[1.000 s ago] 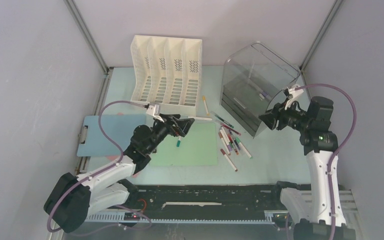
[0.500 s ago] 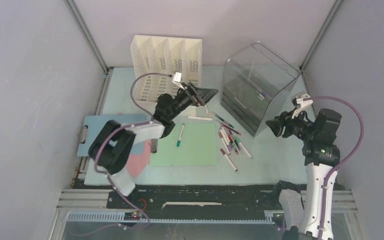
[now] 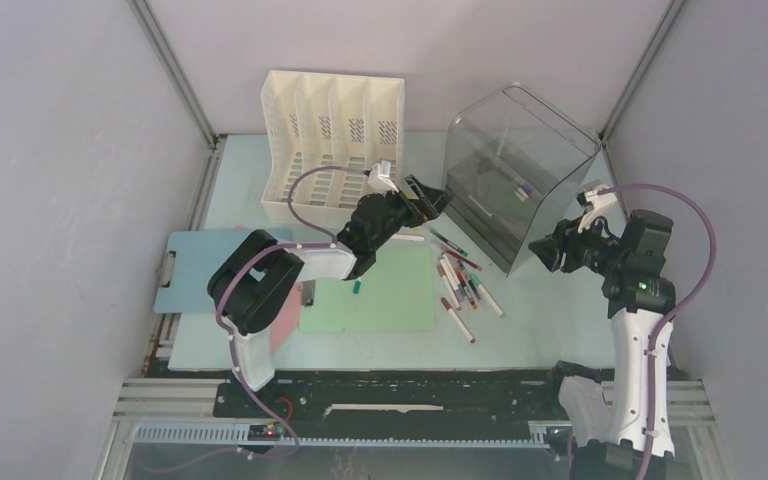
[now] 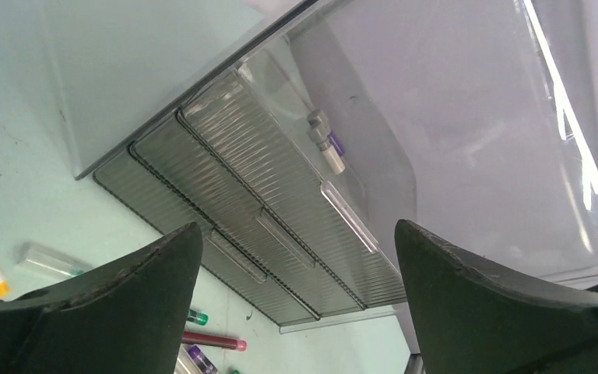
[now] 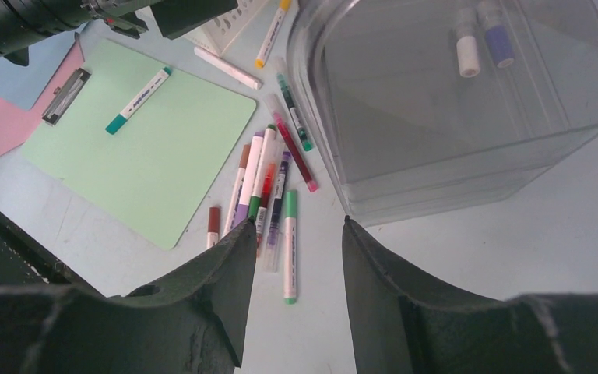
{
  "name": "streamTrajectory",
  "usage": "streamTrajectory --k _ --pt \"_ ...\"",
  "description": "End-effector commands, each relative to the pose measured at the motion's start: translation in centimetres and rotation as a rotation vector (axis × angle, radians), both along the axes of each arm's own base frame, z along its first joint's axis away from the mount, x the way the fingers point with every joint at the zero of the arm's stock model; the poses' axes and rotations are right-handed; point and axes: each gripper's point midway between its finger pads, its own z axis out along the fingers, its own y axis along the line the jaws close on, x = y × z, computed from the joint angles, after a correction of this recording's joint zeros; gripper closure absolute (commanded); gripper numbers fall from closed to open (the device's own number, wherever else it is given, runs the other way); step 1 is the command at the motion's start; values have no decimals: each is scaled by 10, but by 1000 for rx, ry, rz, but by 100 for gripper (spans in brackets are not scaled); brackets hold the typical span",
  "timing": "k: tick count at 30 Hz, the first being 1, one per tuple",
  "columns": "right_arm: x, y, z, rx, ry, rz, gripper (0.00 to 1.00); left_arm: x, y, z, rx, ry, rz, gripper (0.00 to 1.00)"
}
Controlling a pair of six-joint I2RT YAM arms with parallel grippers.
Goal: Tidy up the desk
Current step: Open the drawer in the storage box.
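Note:
The desk (image 3: 550, 310) is a pale mint-green tabletop. Several loose markers (image 3: 465, 285) lie on it between a green clipboard (image 3: 380, 295) and a clear plastic container (image 3: 515, 165). My left gripper (image 3: 430, 195) is open and empty, reaching towards the container's lower front (image 4: 280, 195); a purple-capped marker (image 4: 328, 144) lies inside. In its own view the left gripper (image 4: 297, 227) frames that front. My right gripper (image 3: 538, 248) hovers right of the marker pile, open and empty. Below the right gripper (image 5: 300, 224) lies bare tabletop. A teal-capped marker (image 5: 138, 100) rests on the clipboard (image 5: 156, 148).
A white slotted file rack (image 3: 332, 140) stands at the back left. A blue clipboard (image 3: 195, 265) and a pink sheet (image 3: 280, 330) lie at the left edge. A yellow-tipped marker (image 5: 271, 33) and a white one (image 5: 227, 68) lie near the rack. Grey walls close in three sides.
My left arm has stretched out from above the green clipboard, back and to the right, up to the clear container. The right gripper has shifted only slightly beside the container.

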Motion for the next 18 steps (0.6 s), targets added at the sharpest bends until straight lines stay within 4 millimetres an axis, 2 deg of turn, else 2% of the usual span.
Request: streamTrajectory --k 1,4,6,11,18 --pt "4 -2 5 -22 -19 0 48 12 -2 -12 72 9 105 0" --pt "4 -6 5 -22 -18 -13 48 7 -14 -18 59 12 72 0" --pt "4 -8 5 -21 -17 -21 48 4 -22 -21 41 17 38 5" --pt "5 -9 4 -18 -12 -24 48 0 -35 -31 5 42 -6 29" --pt "5 -9 3 -16 -11 -22 48 -4 -49 -32 -17 48 -51 34"
